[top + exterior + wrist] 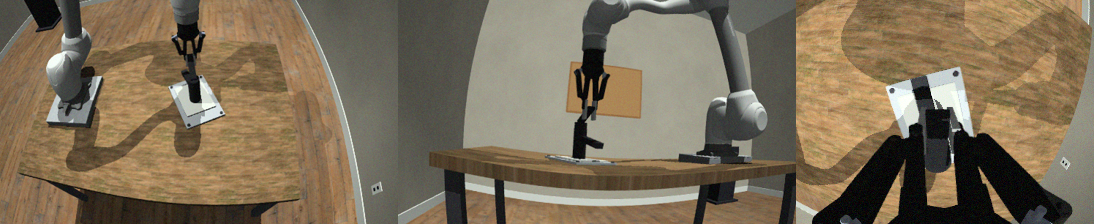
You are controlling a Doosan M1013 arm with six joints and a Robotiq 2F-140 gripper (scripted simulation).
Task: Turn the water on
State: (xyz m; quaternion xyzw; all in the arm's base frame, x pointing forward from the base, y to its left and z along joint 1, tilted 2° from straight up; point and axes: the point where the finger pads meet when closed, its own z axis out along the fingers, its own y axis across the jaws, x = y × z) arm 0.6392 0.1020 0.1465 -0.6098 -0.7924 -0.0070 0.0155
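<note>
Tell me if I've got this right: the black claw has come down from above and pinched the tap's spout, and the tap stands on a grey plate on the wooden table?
Not quite. The claw is pinching the tap's lever, the slanted piece on top. The spout sticks out lower down, untouched. The exterior view shows this. The tap does stand on a grey plate on the wooden table.

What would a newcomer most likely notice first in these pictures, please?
Probably the black pincer, hanging straight down over the middle of the wooden table and shut on the tilted-up lever of a dark tap. The tap stands on a grey metal plate. Next, the bulky white arm, bolted to its own base plate at one side of the table.
</note>
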